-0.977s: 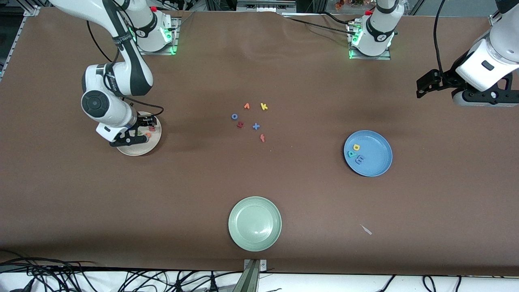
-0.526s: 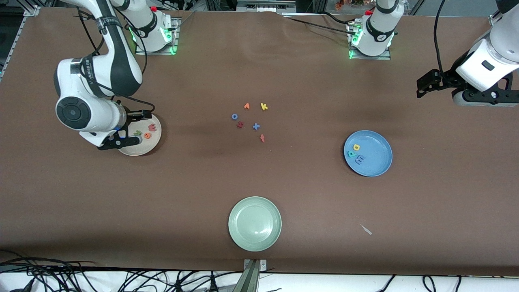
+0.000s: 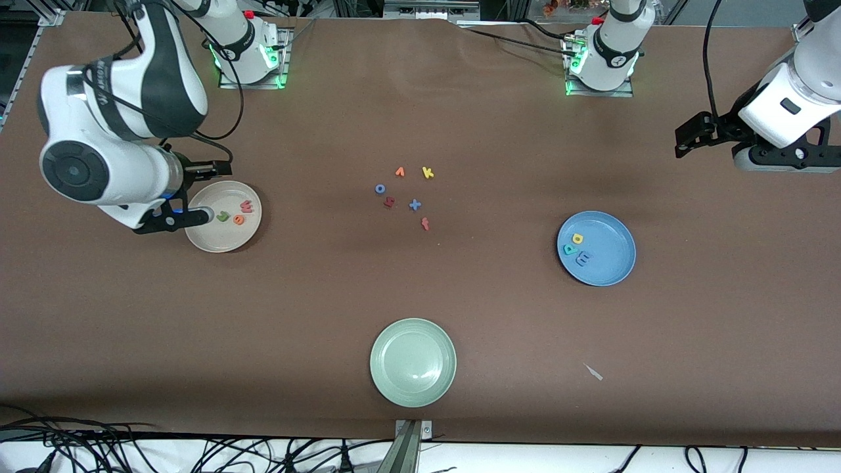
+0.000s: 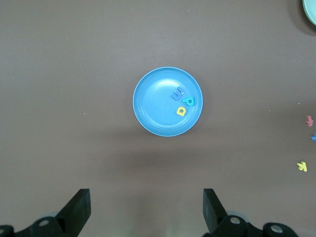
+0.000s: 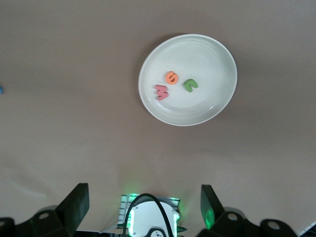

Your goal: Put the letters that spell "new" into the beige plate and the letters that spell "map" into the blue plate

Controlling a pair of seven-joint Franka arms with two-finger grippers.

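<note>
The beige plate (image 3: 220, 238) holds the green n (image 3: 223, 216), the orange e (image 3: 238, 220) and the salmon-red w (image 3: 246, 206). My right gripper (image 3: 174, 219) hangs open and empty, high beside the plate's edge. Its wrist view shows the same plate (image 5: 197, 111) with the w (image 5: 161, 92), e (image 5: 172, 77) and n (image 5: 190, 85). The blue plate (image 3: 611, 253) carries the yellow a (image 3: 578, 238), teal p (image 3: 571, 249) and periwinkle m (image 3: 583, 259). My left gripper (image 3: 778, 157) waits open and empty at the left arm's end of the table, apart from the blue plate (image 4: 153, 103).
Loose letters lie mid-table: an orange v (image 3: 399, 172), yellow k (image 3: 428, 173), blue o (image 3: 380, 188), a dark red letter (image 3: 389, 202), a blue cross (image 3: 414, 205) and a red f (image 3: 425, 224). A pale green plate (image 3: 412, 362) sits near the front edge.
My right gripper has opened, risen off the beige plate and drawn back toward the right arm's end of the table, uncovering the three letters. The left arm has not moved.
</note>
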